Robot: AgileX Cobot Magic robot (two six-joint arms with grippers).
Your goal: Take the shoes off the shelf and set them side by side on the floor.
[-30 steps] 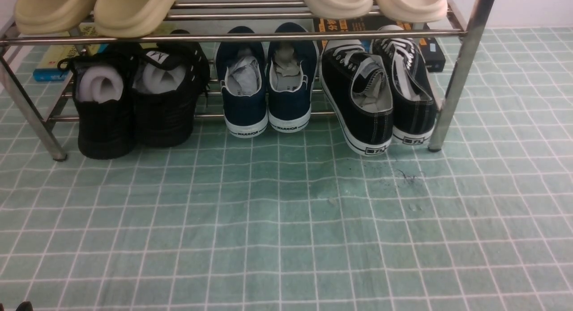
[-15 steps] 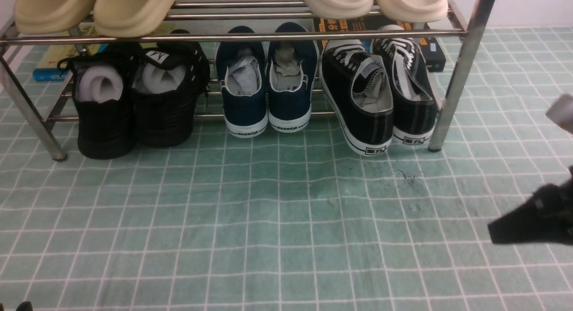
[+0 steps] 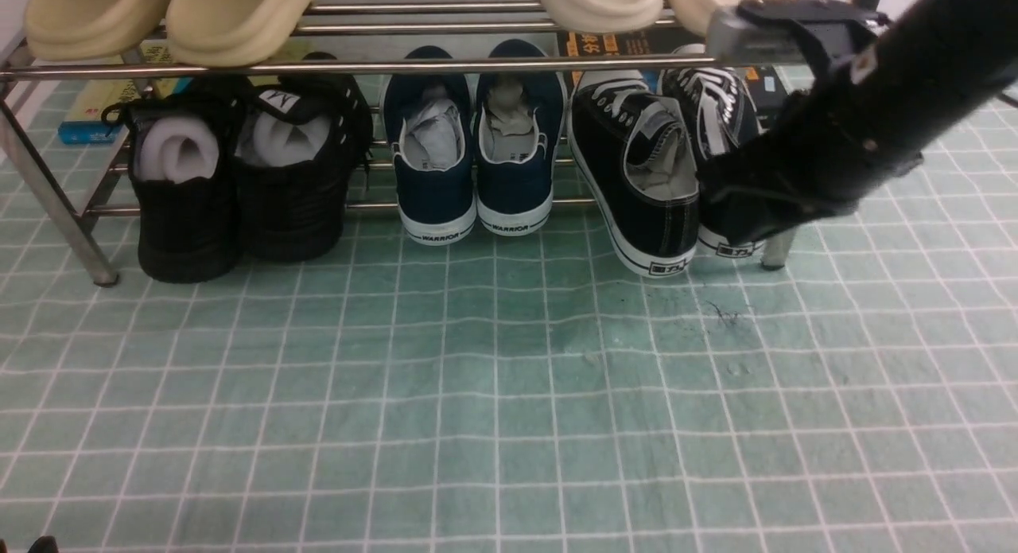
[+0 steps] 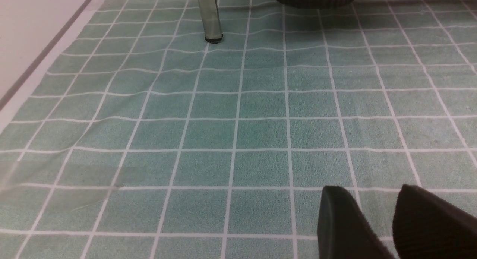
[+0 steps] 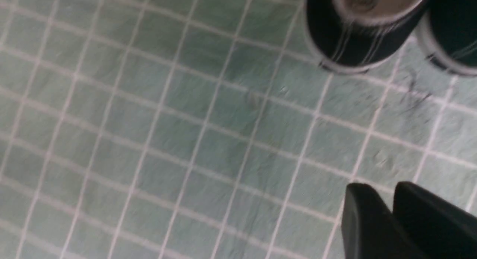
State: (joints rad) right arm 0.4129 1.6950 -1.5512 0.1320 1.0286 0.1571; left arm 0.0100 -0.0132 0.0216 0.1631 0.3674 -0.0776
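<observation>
While the black canvas low-top sneakers (image 3: 628, 195) sit on the chrome-tube shelf's (image 3: 398, 66) lower tier, right end effector (image 3: 725, 217) hovers at their heels, reaching. Finger gap: blurred, cannot tell. Next: spread, clamp one heel.

Open floor (image 3: 493, 394) fronts the shelf (image 3: 48, 195), whose front bar (image 3: 398, 65) overhangs the shoes (image 3: 636, 195).

**Partly seen items**

Shoes (image 3: 636, 187): we lose the right one's heel behind the right arm (image 3: 843, 131). Shelf (image 3: 398, 66): post at 3 o'clock mostly covered. Slippers (image 3: 231, 20), 12 o'clock: cropped by the edge. Right wrist view: blurred.
</observation>
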